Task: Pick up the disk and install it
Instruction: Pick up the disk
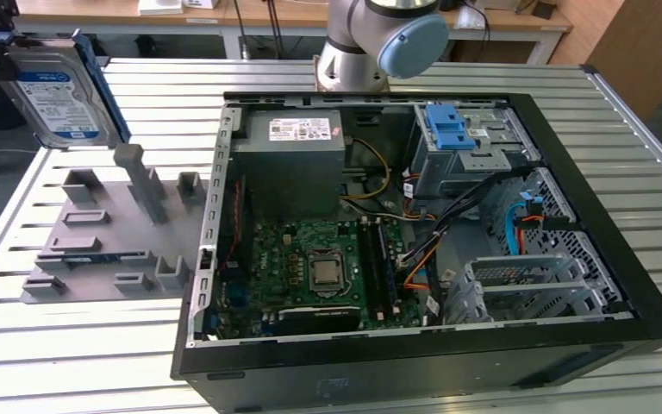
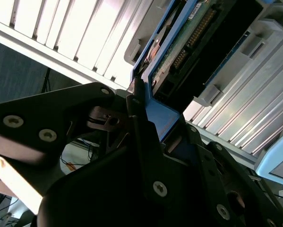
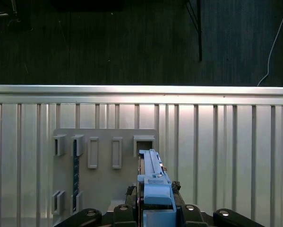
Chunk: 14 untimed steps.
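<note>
We have the disk (image 1: 58, 99) up in the air at the exterior view's left. It hangs on edge above the slatted bench (image 1: 90, 345), over the far end of the grey holder plate (image 1: 101, 237), and is well apart from the open computer case (image 1: 607, 285) and the blue-latched drive cage (image 1: 469, 147) inside it. The claw (image 2: 153, 111) is closed on the disk. In the second wrist view its dark fingers (image 2: 135, 106) pinch the end of the blue carrier (image 3: 153, 182) from both sides, and most of the drive juts out beyond them.

We judge the disk to be a dense, rigid block, heavy for its size. It will not flex, but held by one end it pulls hard on the grip. The metal faces look smooth and could slip. The plastic carrier gives more bite, though it is thinner and may bend or crack under a hard squeeze.

The green circuit board (image 2: 179, 45) and its row of connector pins (image 2: 195, 35) lie bare on one face, so we keep contact off that side. The carrier's end and rails seem to us the sound places to take hold. We also judge it sensitive to knocks, so it wants gentle handling throughout
</note>
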Each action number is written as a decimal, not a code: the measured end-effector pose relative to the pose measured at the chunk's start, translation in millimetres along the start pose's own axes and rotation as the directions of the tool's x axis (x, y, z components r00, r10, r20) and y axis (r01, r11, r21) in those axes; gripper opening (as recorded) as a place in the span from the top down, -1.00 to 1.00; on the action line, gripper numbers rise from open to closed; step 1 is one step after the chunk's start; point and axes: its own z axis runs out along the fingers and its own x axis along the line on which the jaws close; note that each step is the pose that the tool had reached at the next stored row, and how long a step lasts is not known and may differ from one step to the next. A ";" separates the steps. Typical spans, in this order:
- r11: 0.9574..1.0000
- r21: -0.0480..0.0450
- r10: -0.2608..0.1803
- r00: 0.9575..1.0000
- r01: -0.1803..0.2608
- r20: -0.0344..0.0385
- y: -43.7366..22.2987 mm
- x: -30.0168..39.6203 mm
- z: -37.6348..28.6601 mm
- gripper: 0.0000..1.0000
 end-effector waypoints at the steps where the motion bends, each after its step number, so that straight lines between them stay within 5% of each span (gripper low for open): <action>1: 1.000 0.000 0.000 1.000 0.000 0.000 0.0 0.0 -0.8 0.27; 14: 1.000 0.000 0.000 1.000 0.000 0.001 -0.1 -0.1 -10.9 0.27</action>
